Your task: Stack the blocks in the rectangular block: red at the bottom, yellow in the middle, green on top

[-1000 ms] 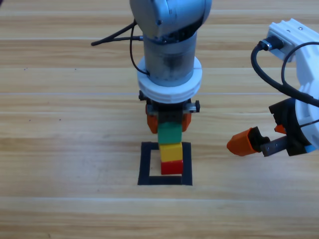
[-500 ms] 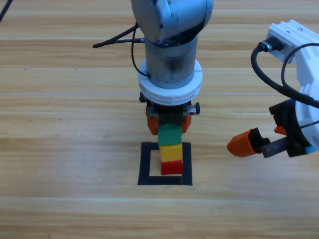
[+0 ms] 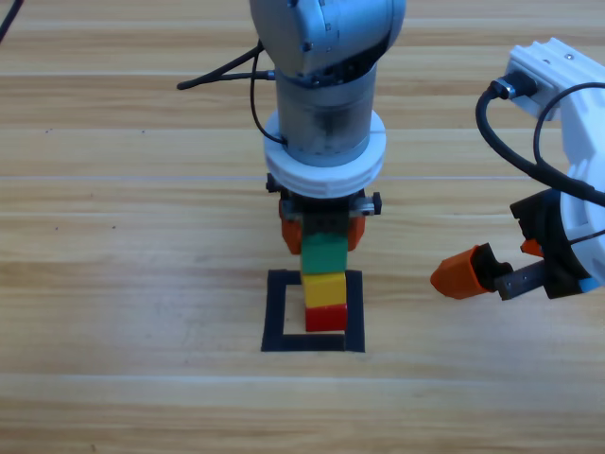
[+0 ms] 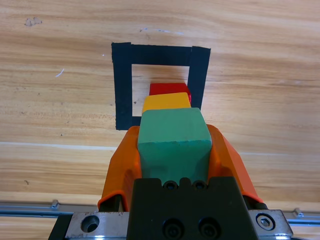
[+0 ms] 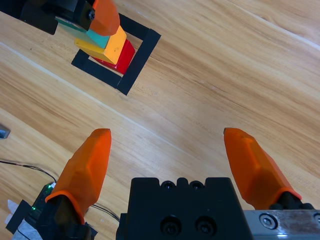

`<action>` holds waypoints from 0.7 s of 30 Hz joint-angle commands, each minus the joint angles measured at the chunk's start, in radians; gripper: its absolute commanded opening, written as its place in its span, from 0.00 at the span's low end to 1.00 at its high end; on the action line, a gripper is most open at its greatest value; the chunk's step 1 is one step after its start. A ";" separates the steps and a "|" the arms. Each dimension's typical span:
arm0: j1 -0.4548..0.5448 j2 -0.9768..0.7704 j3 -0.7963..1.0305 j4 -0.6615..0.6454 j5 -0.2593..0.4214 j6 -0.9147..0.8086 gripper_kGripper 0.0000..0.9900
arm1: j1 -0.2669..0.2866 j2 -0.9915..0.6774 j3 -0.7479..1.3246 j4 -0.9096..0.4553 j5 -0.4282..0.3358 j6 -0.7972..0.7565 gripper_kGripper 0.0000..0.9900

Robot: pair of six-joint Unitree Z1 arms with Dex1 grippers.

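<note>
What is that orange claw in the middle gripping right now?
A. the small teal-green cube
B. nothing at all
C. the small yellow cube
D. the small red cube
A: the left gripper has its orange jaws closed on the small teal-green cube, atop the yellow cube and red cube.

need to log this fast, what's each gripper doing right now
Left gripper: shut on the green cube, atop the yellow cube.
Right gripper: open, holding nothing, off to the right.

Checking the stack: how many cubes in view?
3, all in one stack inside the tape square: red at the bottom, yellow on it, green on top, between the left gripper's jaws. Right gripper waits open to the right. None seem hidden.
</note>
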 commanded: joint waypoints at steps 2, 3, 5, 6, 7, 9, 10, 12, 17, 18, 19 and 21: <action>-0.031 0.060 -0.014 0.008 -0.011 -0.011 0.04 | -0.025 -0.014 0.030 -0.016 0.004 -0.011 1.00; -0.031 0.060 -0.014 0.008 -0.011 -0.011 0.04 | -0.023 -0.014 0.030 -0.016 0.004 -0.011 1.00; -0.031 0.060 -0.015 0.008 -0.011 -0.011 0.04 | -0.025 -0.012 0.030 -0.018 0.007 -0.011 1.00; -0.031 0.060 -0.015 0.008 -0.011 -0.011 0.04 | -0.025 -0.012 0.030 -0.018 0.007 -0.011 1.00; -0.031 0.060 -0.015 0.008 -0.011 -0.013 0.04 | -0.025 -0.012 0.030 -0.018 0.007 -0.011 1.00; -0.031 0.058 -0.014 0.008 -0.011 -0.014 0.04 | -0.025 -0.012 0.030 -0.018 0.009 -0.011 1.00; -0.031 0.058 -0.014 0.008 -0.011 -0.014 0.04 | -0.025 -0.011 0.030 -0.018 0.009 -0.011 1.00; -0.031 0.054 -0.012 0.009 -0.011 -0.014 0.04 | -0.025 -0.011 0.030 -0.018 0.013 -0.011 1.00; -0.031 0.049 -0.005 0.009 -0.011 -0.013 0.04 | -0.023 -0.008 0.030 -0.018 0.015 -0.011 1.00; -0.031 0.049 -0.005 0.009 -0.013 -0.013 0.04 | -0.025 -0.008 0.030 -0.016 0.015 -0.011 1.00; -0.031 0.048 -0.005 0.009 -0.013 -0.013 0.04 | -0.025 -0.008 0.030 -0.018 0.016 -0.011 1.00; -0.031 0.048 -0.003 0.009 -0.013 -0.013 0.04 | -0.025 -0.008 0.030 -0.018 0.018 -0.011 1.00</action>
